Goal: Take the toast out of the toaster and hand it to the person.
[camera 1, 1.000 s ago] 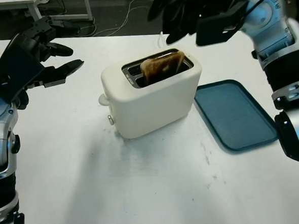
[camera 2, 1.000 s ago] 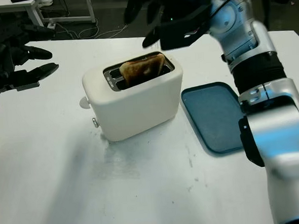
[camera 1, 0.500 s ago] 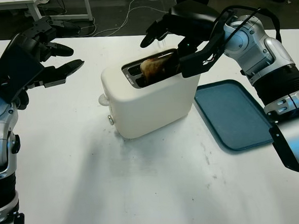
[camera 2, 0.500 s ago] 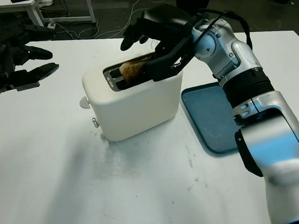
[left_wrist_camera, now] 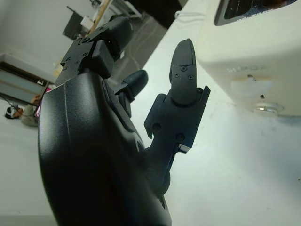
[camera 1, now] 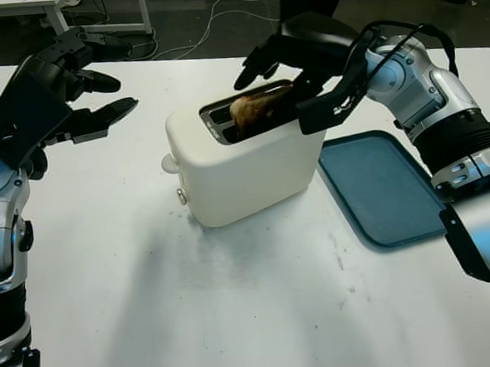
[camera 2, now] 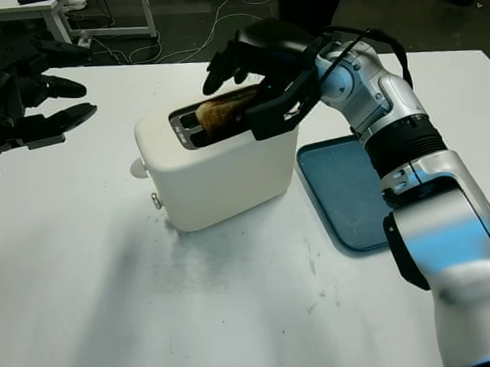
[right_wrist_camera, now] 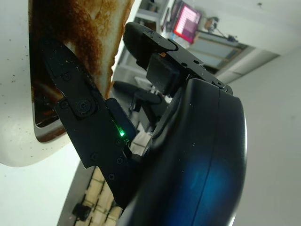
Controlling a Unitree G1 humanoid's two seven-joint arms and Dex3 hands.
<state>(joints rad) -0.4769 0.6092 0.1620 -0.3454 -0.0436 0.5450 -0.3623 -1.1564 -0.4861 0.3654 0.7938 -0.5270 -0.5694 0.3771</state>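
Browned slice of toast (camera 1: pixel 257 109) sticking up from front slot of cream two-slot toaster (camera 1: pixel 245 163) on white desk (camera 1: pixel 235 300). Right hand (camera 1: pixel 300 59) reaching around toast, fingers (right_wrist_camera: pixel 77 101) flanking it (contact unclear). Left hand (camera 1: pixel 44 100) hovering open, well left of toaster. Blue plastic tray (camera 1: pixel 387 187) lying beside toaster.

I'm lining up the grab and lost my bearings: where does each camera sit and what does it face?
Left eye and right eye views: on the head, looking down at the white plastic toaster and blue tray; both arms show.
Left wrist view: beside the open left hand, facing the toaster's lever side.
Right wrist view: behind the right hand, facing the browned toast slice in its slot.
All share the toaster.
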